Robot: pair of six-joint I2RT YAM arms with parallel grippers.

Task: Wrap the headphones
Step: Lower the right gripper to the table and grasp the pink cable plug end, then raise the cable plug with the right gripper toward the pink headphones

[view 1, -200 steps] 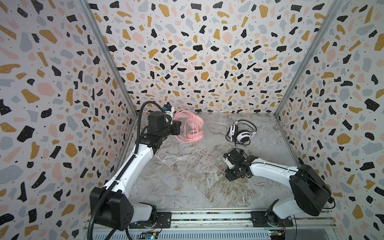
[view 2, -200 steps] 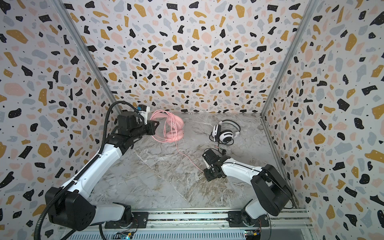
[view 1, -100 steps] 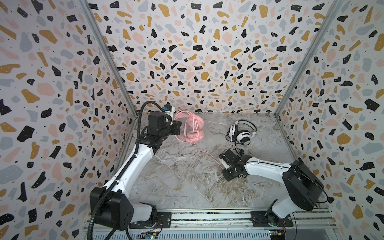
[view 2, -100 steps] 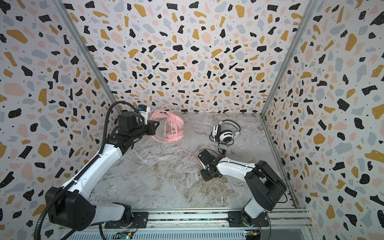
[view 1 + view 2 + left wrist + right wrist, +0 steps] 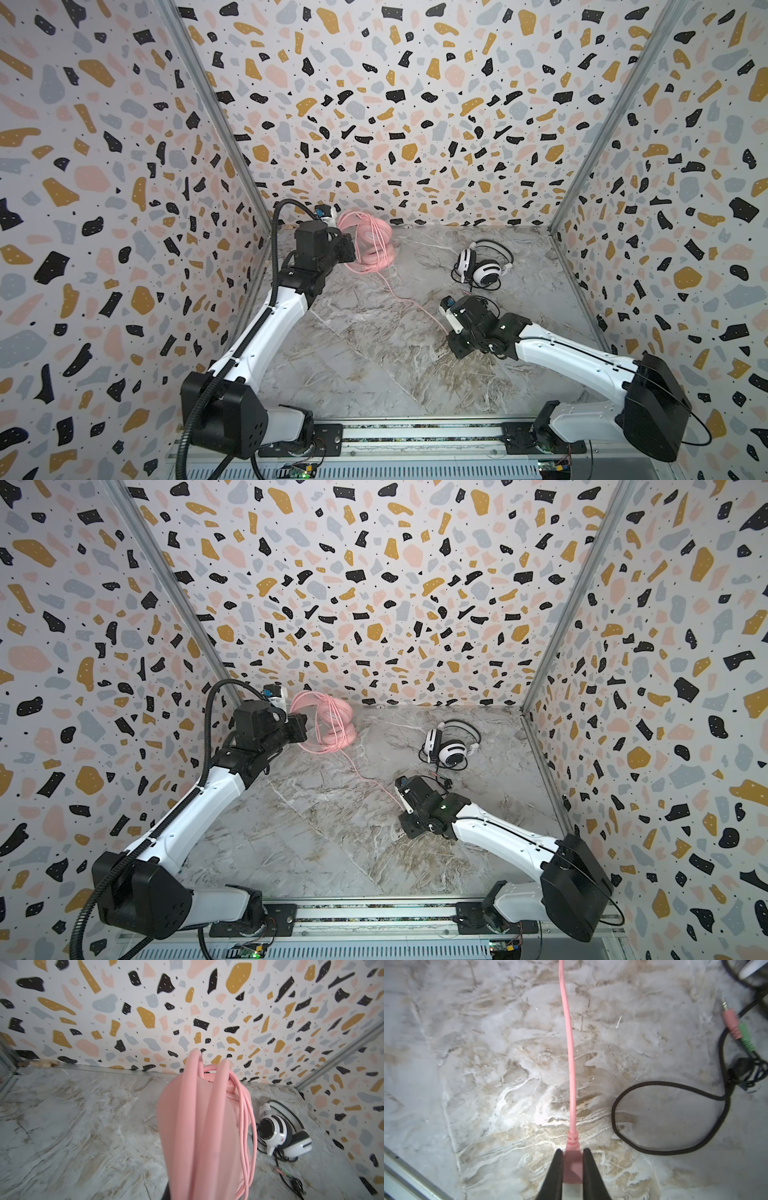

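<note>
The right gripper (image 5: 572,1152) was pinched on the flat pink plug (image 5: 572,1167) of the thin pink cord (image 5: 569,1043), low over the marbled grey tabletop (image 5: 353,365). That cord ran to the all-pink over-ear headset (image 5: 374,245), clamped in the shut left gripper (image 5: 351,249) by the back wall (image 5: 415,124). The white, black-padded headset (image 5: 484,266) lay apart, its tag (image 5: 264,1109) unreadable.

White links (image 5: 266,332), black joints (image 5: 220,411), ribbed black cable (image 5: 185,432).
</note>
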